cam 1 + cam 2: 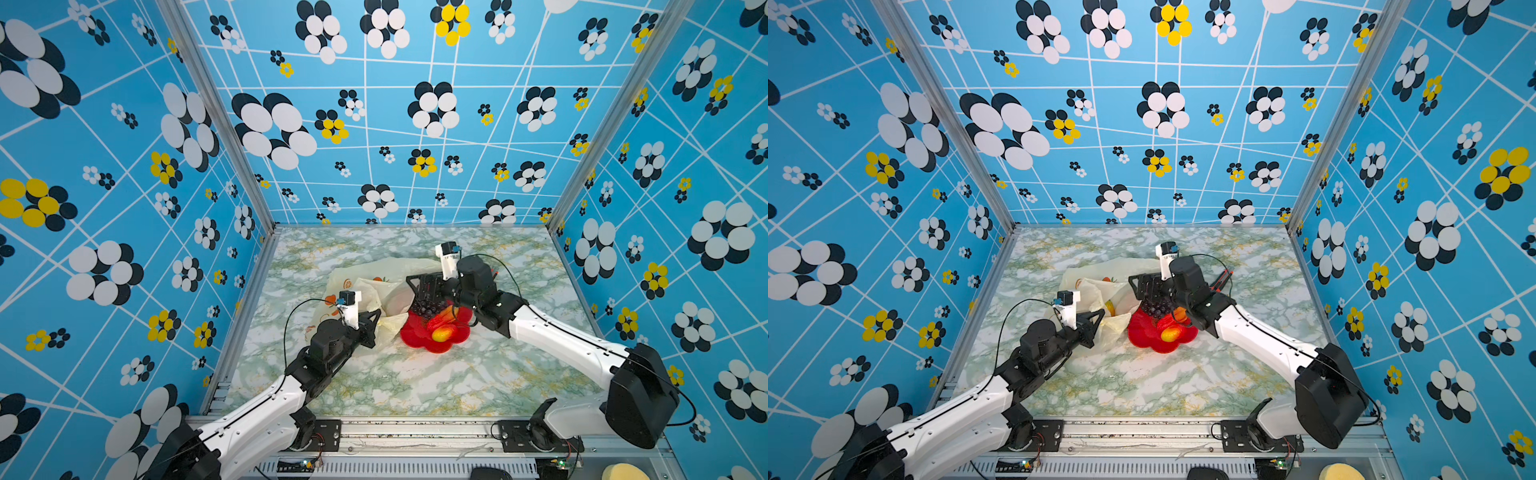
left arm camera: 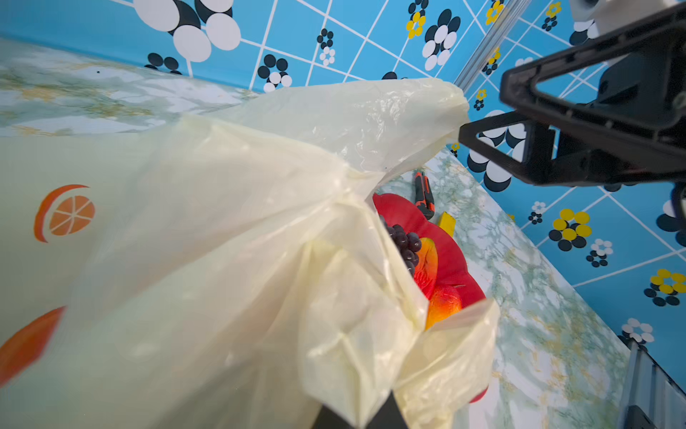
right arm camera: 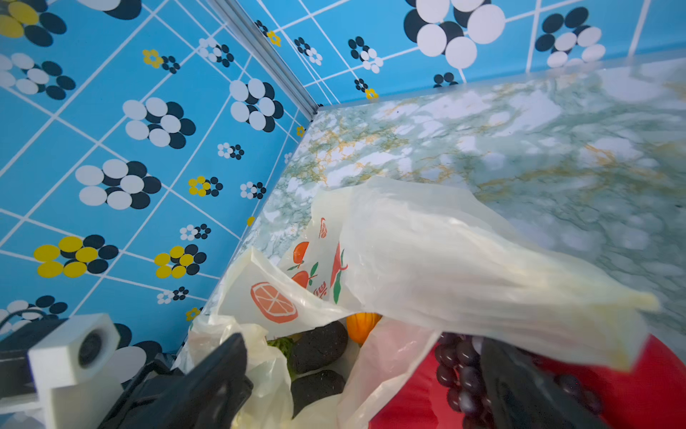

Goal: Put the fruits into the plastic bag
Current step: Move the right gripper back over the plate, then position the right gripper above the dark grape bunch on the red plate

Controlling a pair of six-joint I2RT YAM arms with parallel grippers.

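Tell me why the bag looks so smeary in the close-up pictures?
Left wrist view: the plastic bag sits right against the lens, so its nearest orange print smears. Right wrist view: the bag's loose end is blurred, and the grapes look soft. In both top views everything looks crisp.

Green-marbled table (image 1: 415, 382), plastic bag (image 1: 361, 276), red plate (image 1: 413, 334), cutter (image 2: 424, 195)
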